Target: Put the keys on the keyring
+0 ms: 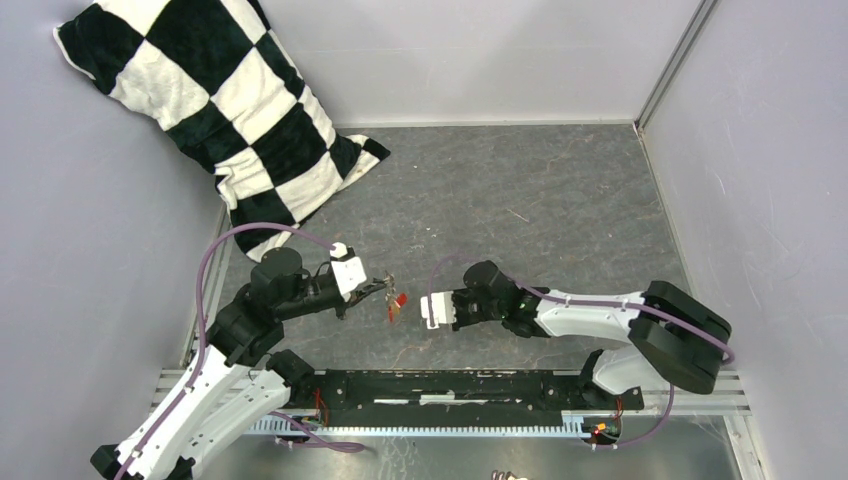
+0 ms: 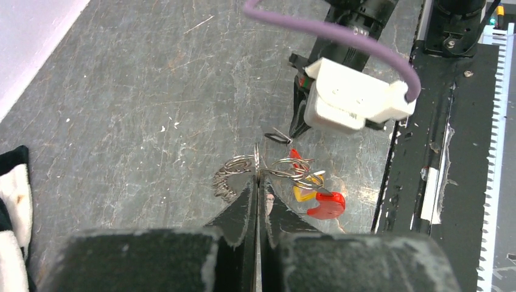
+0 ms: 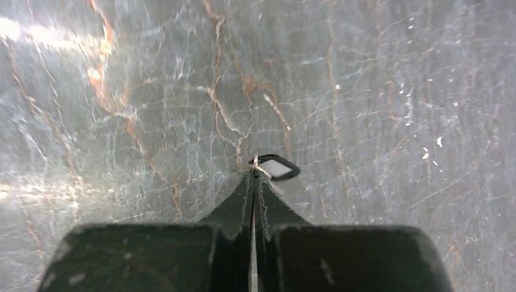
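Observation:
My left gripper (image 1: 383, 286) is shut on the keyring (image 2: 240, 165), a coil of thin grey wire loops pinched at my fingertips (image 2: 257, 169) and held above the floor. Two red-headed keys (image 2: 327, 205) and a yellow-headed key (image 2: 302, 194) hang from the loops; they show as a red spot in the top view (image 1: 397, 304). My right gripper (image 1: 424, 310) is shut on the black-headed key (image 3: 278, 167), gripping its silvery blade (image 3: 256, 162). That key (image 2: 277, 139) hangs just beyond the ring.
A black-and-white checkered pillow (image 1: 220, 100) leans in the back left corner. A black rail (image 1: 450, 388) runs along the near edge between the arm bases. Grey walls enclose the marbled floor (image 1: 540, 200).

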`<action>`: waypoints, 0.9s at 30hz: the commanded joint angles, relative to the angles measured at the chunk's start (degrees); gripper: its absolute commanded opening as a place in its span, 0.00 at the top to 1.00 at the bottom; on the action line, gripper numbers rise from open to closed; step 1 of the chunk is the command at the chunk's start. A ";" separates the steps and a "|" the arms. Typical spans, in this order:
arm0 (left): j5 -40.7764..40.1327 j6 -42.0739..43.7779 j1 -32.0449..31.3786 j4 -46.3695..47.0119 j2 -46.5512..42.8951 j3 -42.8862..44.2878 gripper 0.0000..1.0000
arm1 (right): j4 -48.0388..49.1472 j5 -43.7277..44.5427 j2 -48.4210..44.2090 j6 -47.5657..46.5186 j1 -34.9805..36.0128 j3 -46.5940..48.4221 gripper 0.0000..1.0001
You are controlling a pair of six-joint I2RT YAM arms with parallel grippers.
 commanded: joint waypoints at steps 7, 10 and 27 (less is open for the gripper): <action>3.54 -1.73 0.22 1.87 -1.09 0.78 0.98 | -0.10 -10.11 -13.76 20.31 -0.26 6.33 1.00; 4.17 -0.22 0.22 2.07 -1.86 0.09 0.98 | -4.75 -15.18 -15.60 25.66 -0.29 10.12 1.00; 6.30 4.65 0.18 7.63 -4.81 -3.03 0.98 | -6.75 -36.82 -18.04 48.83 -3.02 21.04 1.00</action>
